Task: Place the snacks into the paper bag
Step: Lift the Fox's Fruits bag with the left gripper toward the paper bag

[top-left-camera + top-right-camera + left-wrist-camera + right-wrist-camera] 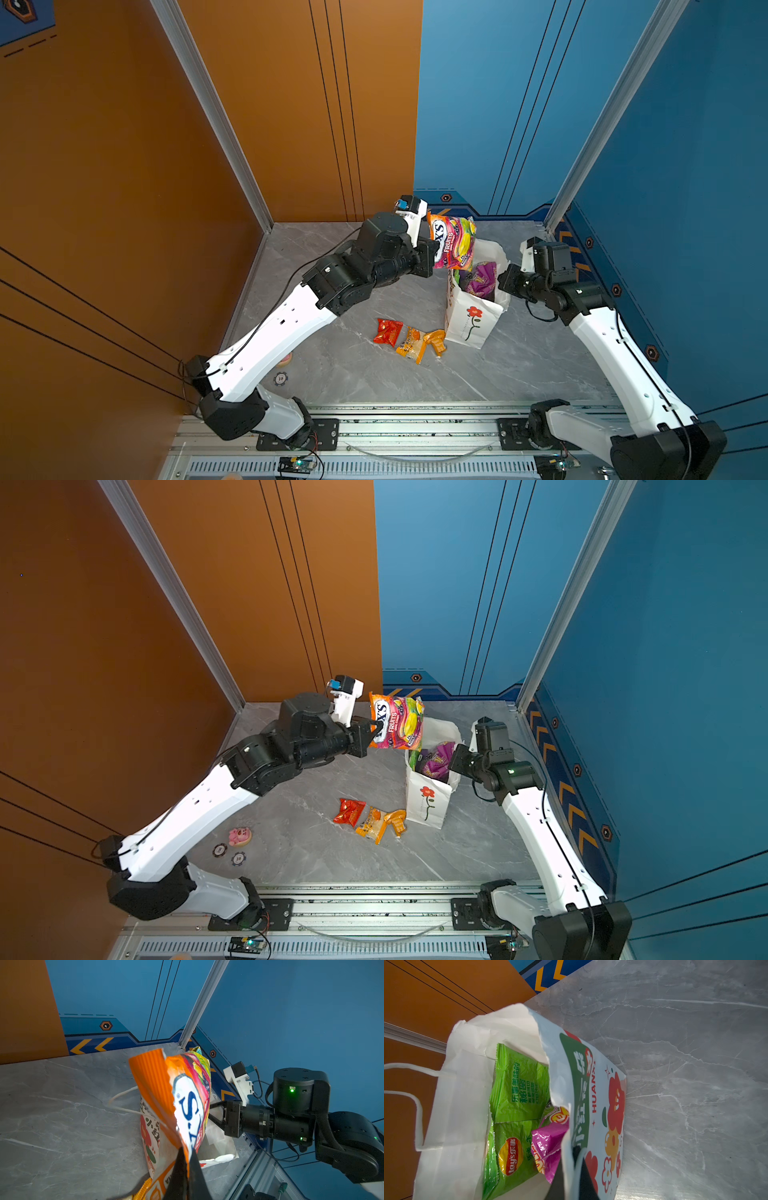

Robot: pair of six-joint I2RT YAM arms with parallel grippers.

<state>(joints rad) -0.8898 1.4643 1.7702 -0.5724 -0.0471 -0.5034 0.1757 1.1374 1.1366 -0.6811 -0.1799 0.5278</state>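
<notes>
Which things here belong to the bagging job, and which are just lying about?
Job: bag, rim held by right gripper; FOX'S packet in left gripper; green packets and purple packet inside bag; red packet and two orange packets on table.
Lying about: pink toy; two poker chips.

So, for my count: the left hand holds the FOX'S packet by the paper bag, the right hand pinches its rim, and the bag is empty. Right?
Not empty: the right wrist view shows a green packet and a purple packet inside the paper bag. The left hand holds the FOX'S packet; the right hand pinches the rim.
</notes>
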